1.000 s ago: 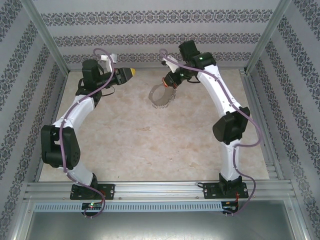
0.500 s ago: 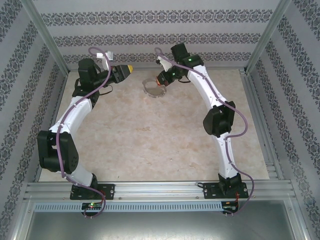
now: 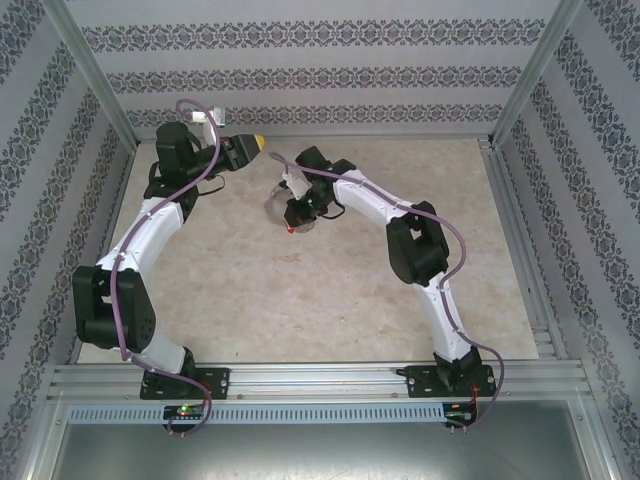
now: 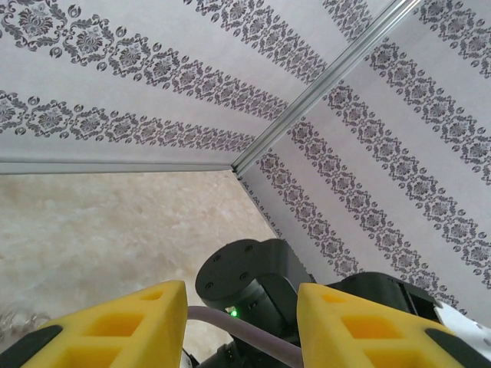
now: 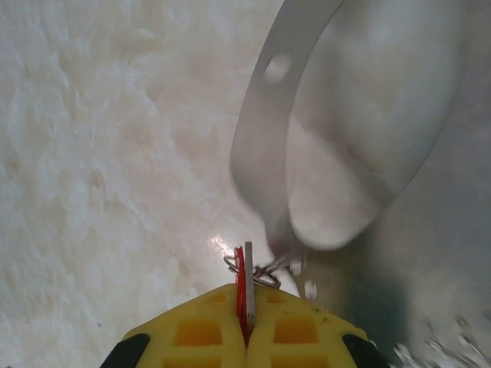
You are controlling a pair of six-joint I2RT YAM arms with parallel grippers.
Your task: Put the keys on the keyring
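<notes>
Your right pincer (image 5: 247,310) clamps the tiny red-headed silver key (image 5: 244,276); the left pincer (image 4: 242,307) stands part-open, empty. The large silvery-grey loop keyring (image 5: 257,138) could tug it loose.

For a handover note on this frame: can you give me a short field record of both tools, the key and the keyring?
left tool: open, nothing between its fingers, up near the back wall
right tool: shut on the key, low over the table
key: red head and silver blade, pinched at the tool's tip
keyring: grey loop just beyond the key, blurred
small wire rings: sit between key and loop
key threaded on keyring: cannot tell
</notes>
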